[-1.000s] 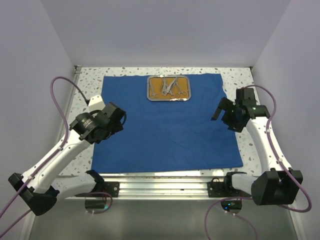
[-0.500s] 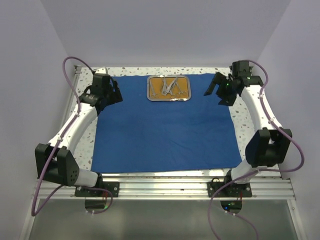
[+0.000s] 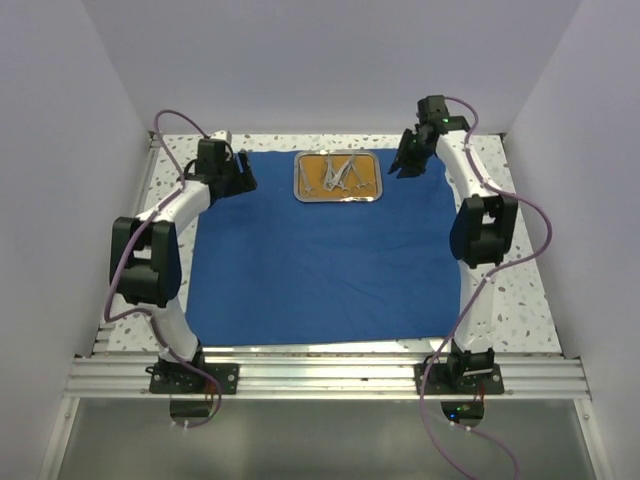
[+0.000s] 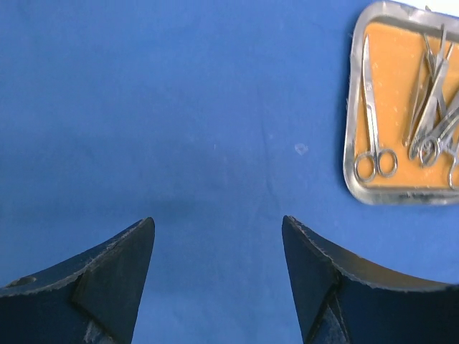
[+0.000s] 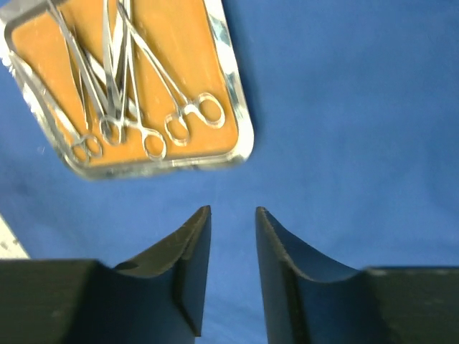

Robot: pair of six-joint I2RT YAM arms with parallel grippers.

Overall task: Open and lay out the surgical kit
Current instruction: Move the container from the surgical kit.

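You are working on a pale speckled table [image 3: 520,300] inside a booth of plain, matte, off-white walls. Most of that surface is covered by the royal-blue cloth wrap [image 3: 320,260]. It is spread open and flat as a large rough rectangle, with a fine, dull weave and only faint creases.

Both arms reach out to the far end of the cloth, one on each side of the tray. Your left gripper [image 4: 218,223] hovers above bare cloth at the far left. Its dark, curved, wedge-shaped fingers stand wide apart with nothing between them. Your right gripper [image 5: 233,211] hovers above the cloth at the far right. Its fingers stand close together, leaving a narrow gap that holds nothing.

The steel tray [image 3: 339,199] sits on the cloth at the middle of its far edge. It is a rounded rectangle with a polished, reflective rim and a flat orange-brown inside. In it lie the thin silver instruments [image 3: 340,173], overlapping in a loose bundle with ring handles showing. One pair of scissors [image 4: 370,107] lies apart from the bundle, along one side of the tray.
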